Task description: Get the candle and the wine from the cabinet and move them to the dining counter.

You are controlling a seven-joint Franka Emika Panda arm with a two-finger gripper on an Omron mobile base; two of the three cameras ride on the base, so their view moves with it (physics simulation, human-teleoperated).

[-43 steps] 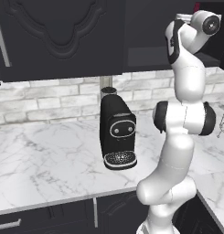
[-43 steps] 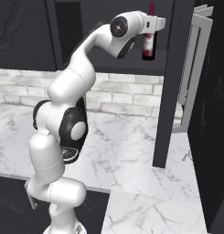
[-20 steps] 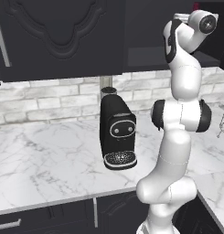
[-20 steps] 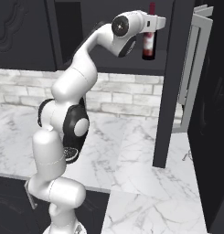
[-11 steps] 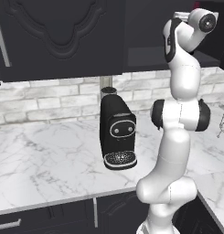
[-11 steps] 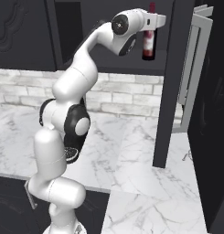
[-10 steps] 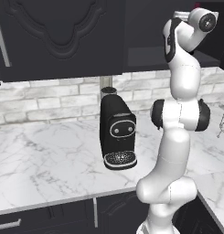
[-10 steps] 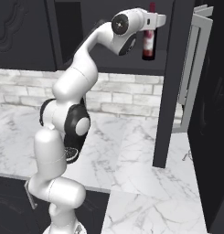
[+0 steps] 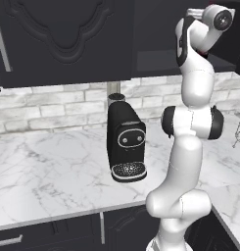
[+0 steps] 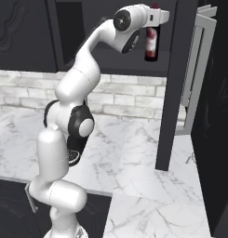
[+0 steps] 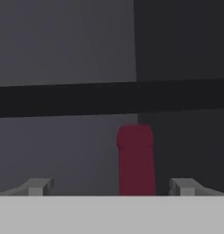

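The wine (image 10: 151, 42), a small dark bottle with a red cap and reddish label, stands upright on the shelf of the open black cabinet (image 10: 110, 58). In the hand view its red-capped neck (image 11: 136, 160) rises between my two fingertips, closer to the right one. My gripper (image 11: 111, 187) is open around the neck without touching it. In the right base view the gripper (image 10: 163, 16) is at the level of the bottle's top. The candle is out of view. The dining counter is out of view.
A black coffee machine (image 9: 125, 142) stands on the marble worktop (image 9: 48, 171) by the brick wall. The cabinet's open door (image 10: 199, 69) hangs to the right of the bottle, with a dark upright panel (image 10: 173, 93) below. A closed carved cabinet door (image 9: 67, 39) is at the left.
My hand has risen slightly by the wine at the cabinet shelf. The bottle has not moved and the jaws have stayed open.
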